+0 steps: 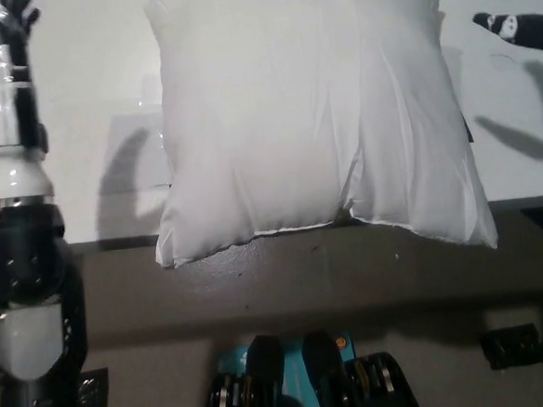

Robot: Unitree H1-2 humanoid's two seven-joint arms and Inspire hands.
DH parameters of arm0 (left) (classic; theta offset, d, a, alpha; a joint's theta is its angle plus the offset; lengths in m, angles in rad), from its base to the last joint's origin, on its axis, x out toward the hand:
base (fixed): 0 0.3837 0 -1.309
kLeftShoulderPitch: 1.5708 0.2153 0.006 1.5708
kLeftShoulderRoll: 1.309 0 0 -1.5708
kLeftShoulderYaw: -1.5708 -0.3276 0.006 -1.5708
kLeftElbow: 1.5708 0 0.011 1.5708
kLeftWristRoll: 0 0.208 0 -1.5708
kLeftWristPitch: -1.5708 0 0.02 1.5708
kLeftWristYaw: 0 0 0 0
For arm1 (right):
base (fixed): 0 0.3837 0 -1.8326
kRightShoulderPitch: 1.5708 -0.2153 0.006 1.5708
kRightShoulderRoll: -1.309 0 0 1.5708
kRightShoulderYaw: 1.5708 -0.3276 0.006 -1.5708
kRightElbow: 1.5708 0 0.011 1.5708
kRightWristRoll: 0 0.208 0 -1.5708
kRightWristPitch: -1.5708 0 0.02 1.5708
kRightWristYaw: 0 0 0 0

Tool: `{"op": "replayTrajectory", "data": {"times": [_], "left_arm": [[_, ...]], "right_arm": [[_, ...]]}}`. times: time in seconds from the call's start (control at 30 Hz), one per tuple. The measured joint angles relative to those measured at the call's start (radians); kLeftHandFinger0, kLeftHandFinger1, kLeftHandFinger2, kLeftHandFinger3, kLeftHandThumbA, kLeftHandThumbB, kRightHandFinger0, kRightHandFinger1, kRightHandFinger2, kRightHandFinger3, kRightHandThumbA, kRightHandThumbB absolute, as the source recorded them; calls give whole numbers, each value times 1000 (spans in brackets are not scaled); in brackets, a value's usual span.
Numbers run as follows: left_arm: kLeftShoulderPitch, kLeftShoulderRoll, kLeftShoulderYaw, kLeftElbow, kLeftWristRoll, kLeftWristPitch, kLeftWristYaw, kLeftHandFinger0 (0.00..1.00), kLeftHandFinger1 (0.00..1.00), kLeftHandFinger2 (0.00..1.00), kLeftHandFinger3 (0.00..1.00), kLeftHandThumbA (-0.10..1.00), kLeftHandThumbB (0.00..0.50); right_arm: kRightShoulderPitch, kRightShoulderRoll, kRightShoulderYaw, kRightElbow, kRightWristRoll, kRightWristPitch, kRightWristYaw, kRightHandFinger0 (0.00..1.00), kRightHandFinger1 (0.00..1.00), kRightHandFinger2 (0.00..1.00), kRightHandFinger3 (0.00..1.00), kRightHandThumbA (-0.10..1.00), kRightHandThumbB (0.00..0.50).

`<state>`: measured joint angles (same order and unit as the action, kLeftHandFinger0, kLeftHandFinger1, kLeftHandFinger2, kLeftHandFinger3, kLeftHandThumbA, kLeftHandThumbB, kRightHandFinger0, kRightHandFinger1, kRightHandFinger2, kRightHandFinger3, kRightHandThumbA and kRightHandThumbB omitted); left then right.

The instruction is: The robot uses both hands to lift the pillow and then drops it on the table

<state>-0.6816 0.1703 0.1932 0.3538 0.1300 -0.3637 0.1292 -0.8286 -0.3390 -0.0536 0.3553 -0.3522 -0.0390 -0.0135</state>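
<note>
Pillow lying on table, both hands raised clear of it

Pillow [307, 117] white, square and plump, cased in smooth, faintly glossy fabric. Creased lengthwise, with one soft vertical fold running down right of centre and finer wrinkles fanning toward the near corners. Rests on the pale, matte table [78, 96], filling the middle of the view from the far edge to the near one. Overhangs the table's near edge with both near corners, the right corner drooping lower than the left. Shows a thin seam line along the near hem.

Left of the pillow, a flat, greyish rectangular patch [138, 162] on the tabletop, looking like clear tape or film, partly tucked under the pillow's left side.

Left hand [9, 22] held high at the far left, well apart from the pillow, at the end of a white, cylindrical forearm with a dark, boxy segment nearer the camera. Fingers dark and bunched at the top edge, too small and blurred to tell whether spread or closed. Casts a soft shadow on the table beside the pillow.

Right hand [513, 28] reaching in from the far right edge, black with pale markings, near the pillow's far right corner but not touching. Finger state likewise impossible to tell. Shadow thrown on the table below it.
</note>
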Motion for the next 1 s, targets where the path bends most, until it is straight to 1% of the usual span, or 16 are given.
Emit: {"op": "replayTrajectory", "data": {"times": [0.03, 0.07, 0.1, 0.13, 0.17, 0.2, 0.23, 0.33, 0.43, 0.5, 0.53, 0.6, 0.67, 0.77, 0.93, 1.0], "left_arm": [[-11, 1, -10, 51, 5, -14, 11, 1000, 1000, 1000, 1000, 1000, 6], [-17, 2, -15, 88, 8, -21, 18, 1000, 1000, 1000, 1000, 1000, 6], [-22, 2, -23, 124, 11, -26, 27, 1000, 1000, 1000, 1000, 1000, 22], [-23, 2, -26, 136, 12, -29, 31, 1000, 1000, 1000, 1000, 1000, 12], [-27, 3, -34, 175, 17, -39, 41, 1000, 1000, 1000, 1000, 1000, 8], [-32, 3, -43, 210, 22, -44, 50, 1000, 1000, 1000, 1000, 1000, 23], [-34, 3, -48, 236, 25, -46, 56, 1000, 1000, 1000, 1000, 1000, 75], [-36, 3, -82, 320, 35, -57, 78, 1000, 1000, 1000, 1000, 1000, 99], [-37, 3, -110, 391, 44, -61, 96, 1000, 1000, 1000, 1000, 1000, 60], [-37, 3, -130, 432, 49, -62, 110, 1000, 1000, 1000, 1000, 1000, 30], [-35, 3, -144, 462, 54, -62, 122, 1000, 1000, 1000, 1000, 1000, 65], [-36, 2, -151, 507, 56, -63, 133, 1000, 1000, 1000, 1000, 1000, 71], [-35, 2, -155, 544, 56, -63, 140, 1000, 1000, 1000, 1000, 1000, 99], [-33, 2, -156, 577, 54, -63, 151, 1000, 1000, 1000, 1000, 1000, 74], [-30, -2, -160, 601, 47, -65, 157, 1000, 1000, 1000, 1000, 1000, 56], [-27, -22, -155, 600, 31, -67, 156, 1000, 1000, 1000, 1000, 1000, 42]], "right_arm": [[-14, 2, 6, 22, 0, 4, -1, 1000, 1000, 1000, 1000, 1000, 378], [-24, 4, 9, 38, -1, 8, -1, 1000, 1000, 1000, 1000, 1000, 304], [-31, 7, 14, 51, -1, 11, -1, 1000, 1000, 1000, 1000, 1000, 337], [-34, 8, 16, 57, -1, 13, -2, 1000, 1000, 1000, 1000, 1000, 300], [-38, 12, 17, 73, -1, 16, -3, 1000, 1000, 1000, 1000, 1000, 314], [-40, 16, 17, 91, 1, 16, -6, 1000, 1000, 1000, 1000, 1000, 313], [-41, 20, 17, 104, 1, 16, -8, 1000, 1000, 1000, 1000, 1000, 279], [-39, 43, 15, 177, 14, 14, -15, 1000, 1000, 1000, 1000, 1000, 264], [-35, 69, 5, 250, 34, 6, -27, 1000, 1000, 1000, 1000, 1000, 258], [-26, 90, -6, 292, 51, -2, -34, 1000, 1000, 1000, 1000, 1000, 286], [-16, 110, -8, 328, 62, -14, -41, 1000, 1000, 1000, 1000, 1000, 269], [9, 141, -5, 369, 74, -41, -47, 1000, 1000, 1000, 1000, 1000, 288], [47, 175, -2, 413, 87, -70, -51, 1000, 1000, 1000, 1000, 1000, 265], [87, 215, 4, 454, 103, -110, -64, 1000, 1000, 1000, 1000, 1000, 207], [96, 248, 9, 508, 120, -173, -90, 1000, 1000, 1000, 1000, 1000, 207], [95, 256, 12, 545, 130, -203, -101, 1000, 1000, 1000, 1000, 1000, 296]]}}
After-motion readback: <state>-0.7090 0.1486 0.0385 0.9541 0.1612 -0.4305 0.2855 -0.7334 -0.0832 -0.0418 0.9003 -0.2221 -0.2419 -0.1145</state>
